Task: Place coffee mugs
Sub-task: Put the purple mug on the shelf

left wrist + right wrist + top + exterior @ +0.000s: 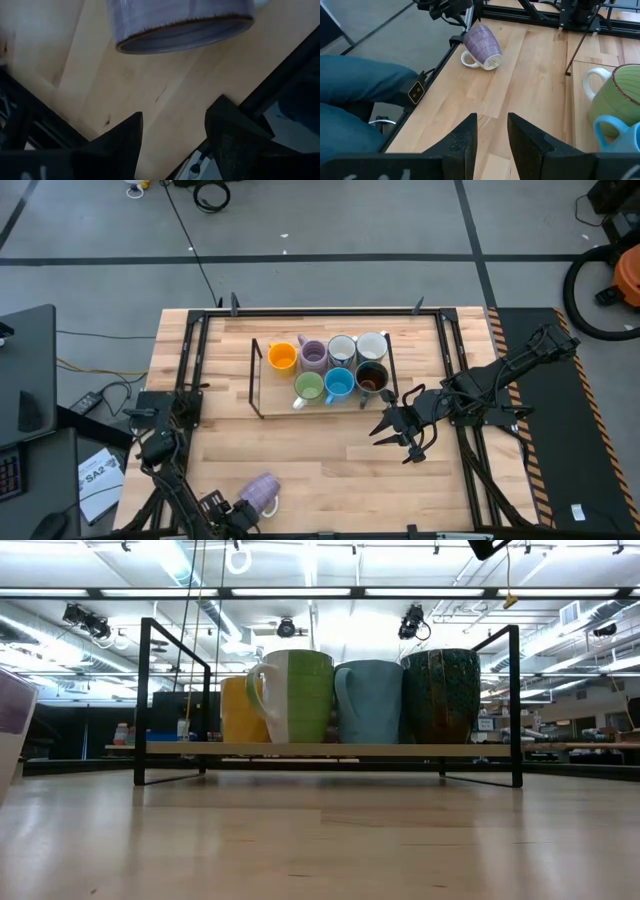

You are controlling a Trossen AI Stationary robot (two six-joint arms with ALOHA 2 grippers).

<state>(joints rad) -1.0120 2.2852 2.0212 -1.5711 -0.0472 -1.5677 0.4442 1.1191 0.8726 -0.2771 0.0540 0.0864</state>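
Observation:
Seven mugs stand upright on a low black-framed rack (pixel 255 385) at the table's middle: orange (pixel 283 357), lilac (pixel 313 355), pale teal (pixel 341 349) and white (pixel 371 346) in the far row, green (pixel 308 387), bright blue (pixel 339 384) and dark glazed (pixel 371 377) in the near row. A second lilac mug (pixel 262 493) lies on its side near the table's near edge, its handle (pixel 470 61) on the wood. My left gripper (pixel 175 135) is open just short of this mug's rim (pixel 185 42). My right gripper (pixel 492 135) is open and empty, right of the rack.
The rack's thin black end frames (pixel 150 700) rise above its wooden shelf. Black rails (pixel 190 370) run along the table's left and right sides. Bare wood (pixel 330 470) lies between the rack and the near edge. Something blue (pixel 360 95) shows beyond the table edge.

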